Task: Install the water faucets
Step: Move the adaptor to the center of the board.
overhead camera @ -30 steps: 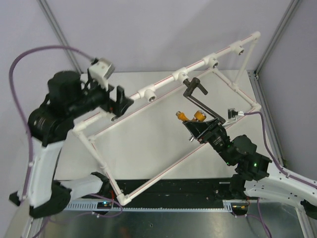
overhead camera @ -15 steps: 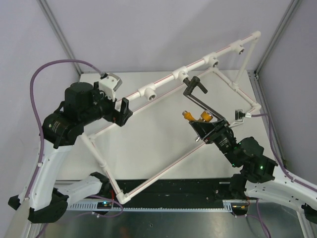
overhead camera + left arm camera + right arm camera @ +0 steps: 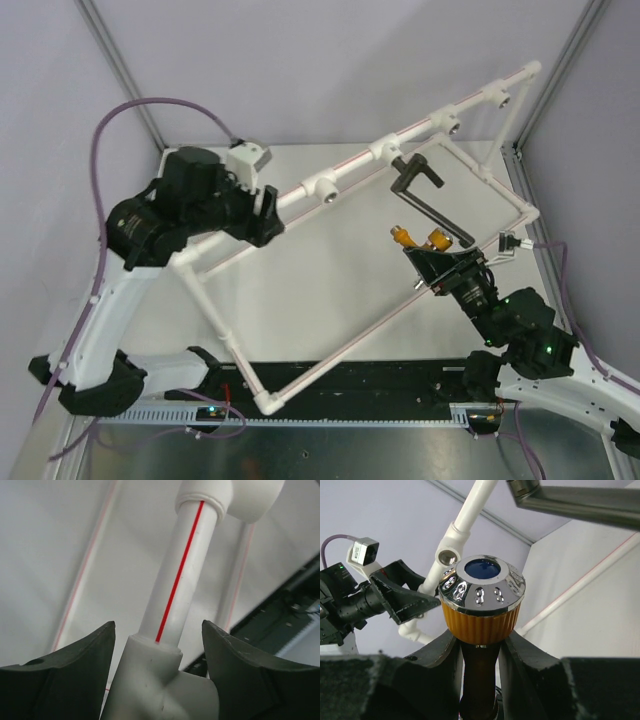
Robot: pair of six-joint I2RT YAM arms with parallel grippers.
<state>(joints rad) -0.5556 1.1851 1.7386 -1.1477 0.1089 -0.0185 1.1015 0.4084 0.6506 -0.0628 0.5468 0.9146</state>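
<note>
My left gripper (image 3: 268, 215) (image 3: 157, 630) is closing on a tee fitting of the white pipe frame (image 3: 300, 190) (image 3: 182, 570), one finger on each side. My right gripper (image 3: 428, 255) (image 3: 479, 640) is shut on the stem of the orange-brass tap (image 3: 434, 240), just under its ribbed orange collar and shiny silver-blue knob (image 3: 481, 592). It holds the tap above the table inside the frame. The black tap (image 3: 425, 190) hangs from the frame's raised top rail, its long arm (image 3: 580, 502) reaching down toward my right gripper. An open round socket (image 3: 327, 189) (image 3: 447, 556) faces out from that rail.
The frame's lower rectangle lies slanted on the white table (image 3: 320, 270), with a corner fitting (image 3: 268, 402) near the black base rail (image 3: 380, 380). Grey tent walls and metal poles (image 3: 125, 75) close in the back. A purple cable (image 3: 130, 105) loops over my left arm.
My left arm has swung right, and the whole frame and the black tap shifted right. My right gripper moved right with the orange tap.
</note>
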